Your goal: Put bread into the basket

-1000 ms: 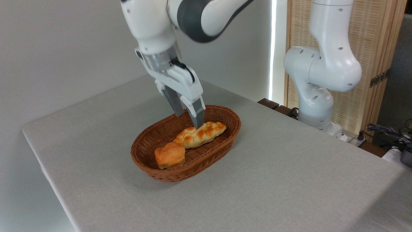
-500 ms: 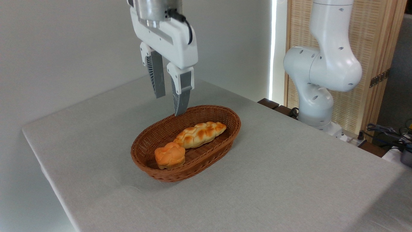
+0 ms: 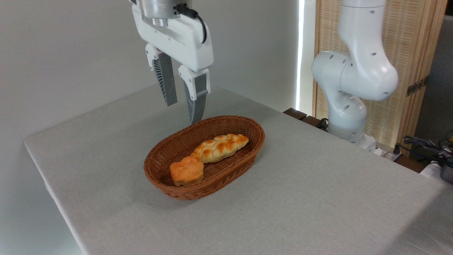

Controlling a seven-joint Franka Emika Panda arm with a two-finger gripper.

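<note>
Your gripper (image 3: pixel 183 112) has risen clear, jaws apart and empty. The bread (image 3: pixel 220 147) lies released inside the basket (image 3: pixel 247 159); judge placement complete.

1 small orange flower-shaped bun (image 3: pixel 187 171), upright, sitting on brown wicker. Grey cloth-covered table (image 3: pixel 318 198). Plain white wall (image 3: pixel 70 53) behind. Slatted wooden screen (image 3: pixel 407 71) at right rear (bright vertical light strip beside it). Dark cables and gear (image 3: pixel 430 148) at far right edge, details too small to tell.
</note>
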